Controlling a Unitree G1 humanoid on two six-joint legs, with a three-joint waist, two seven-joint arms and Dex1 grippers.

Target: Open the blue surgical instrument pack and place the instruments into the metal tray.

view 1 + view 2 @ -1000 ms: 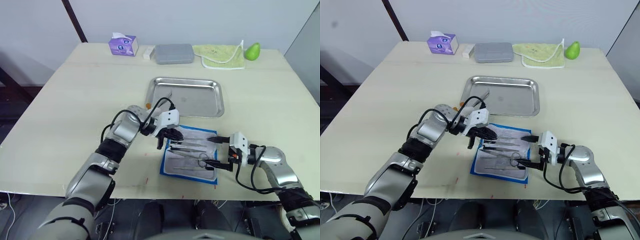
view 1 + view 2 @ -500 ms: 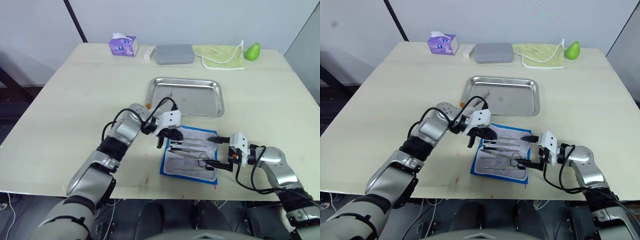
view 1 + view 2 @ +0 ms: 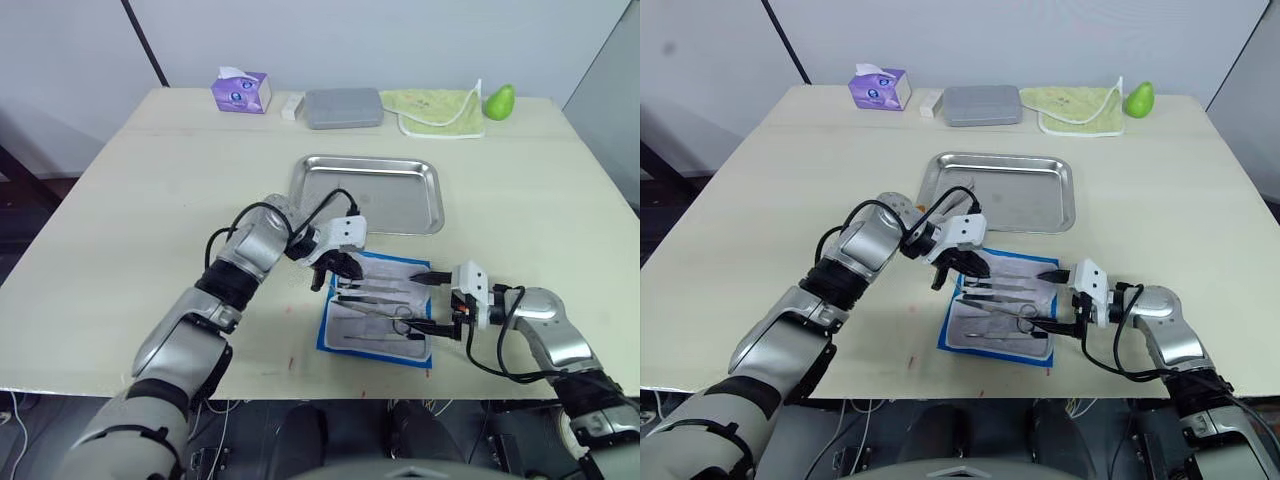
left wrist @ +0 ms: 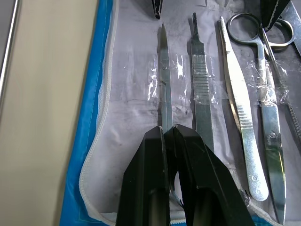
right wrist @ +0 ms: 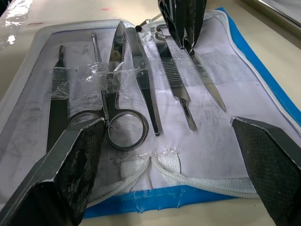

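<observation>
The blue surgical instrument pack [image 3: 328, 325] lies open near the table's front edge, pale lining up. Several slim silvery instruments [image 3: 380, 300] lie side by side on it under clear tape strips [image 4: 162, 84]. My left gripper [image 3: 338, 276] is at the pack's far left end, its fingers [image 4: 150, 179] shut on the end of one slim instrument [image 4: 164, 80] that lies flat. At the pack's right edge my right gripper [image 3: 428, 300] stands open, its fingers [image 5: 70, 165] wide apart and nothing between them. The metal tray [image 3: 400, 205] sits just beyond the pack.
Along the table's back edge stand a purple tissue box [image 3: 239, 91], a grey case [image 3: 343, 107], a green cloth [image 3: 440, 108] and a green pear [image 3: 498, 100]. The table's front edge runs close below the pack.
The head view has shifted slightly. My left gripper stays at the pack's far left end and the right gripper stays open at its right edge.
</observation>
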